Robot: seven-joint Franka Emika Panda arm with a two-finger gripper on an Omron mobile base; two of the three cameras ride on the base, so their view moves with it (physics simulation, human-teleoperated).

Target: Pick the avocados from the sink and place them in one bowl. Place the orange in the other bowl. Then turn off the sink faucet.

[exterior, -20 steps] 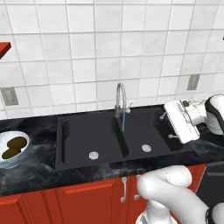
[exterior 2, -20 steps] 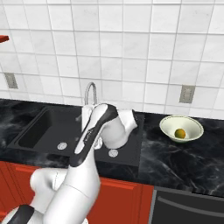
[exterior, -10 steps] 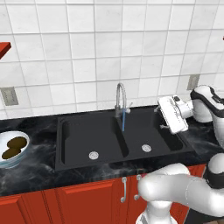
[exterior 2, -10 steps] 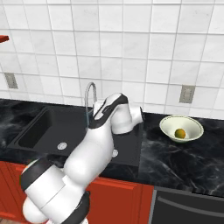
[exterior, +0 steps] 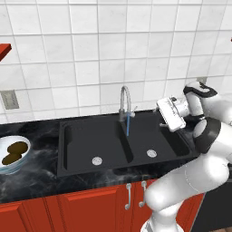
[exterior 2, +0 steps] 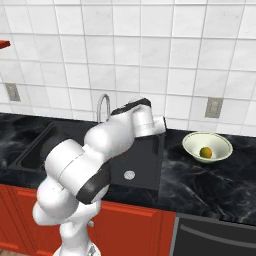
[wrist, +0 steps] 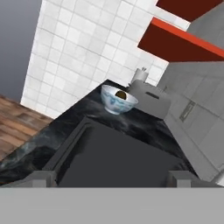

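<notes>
Closing in on the faucet, with the fruit sorted and only the tap left.

The avocados [exterior: 13,152] lie in the pale blue-white bowl [exterior: 22,162] on the dark surface [exterior: 31,181] at far left; water runs from the sink faucet [exterior: 124,102] into the sink [exterior: 113,145]; the gripper [exterior: 168,113] hovers beside the right basin, and its fingers are set wide open. The orange [exterior 2: 205,152] sits in the cream bowl [exterior 2: 220,145] at right. Best to approach the small side lever slowly and push it squarely.

We count two dark brown-olive oval avocados [exterior: 14,152], one yellowish-gold round orange [exterior 2: 205,152], two bowls, one black double-basin sink [exterior: 90,140], one grey gooseneck faucet [exterior: 123,102].
</notes>
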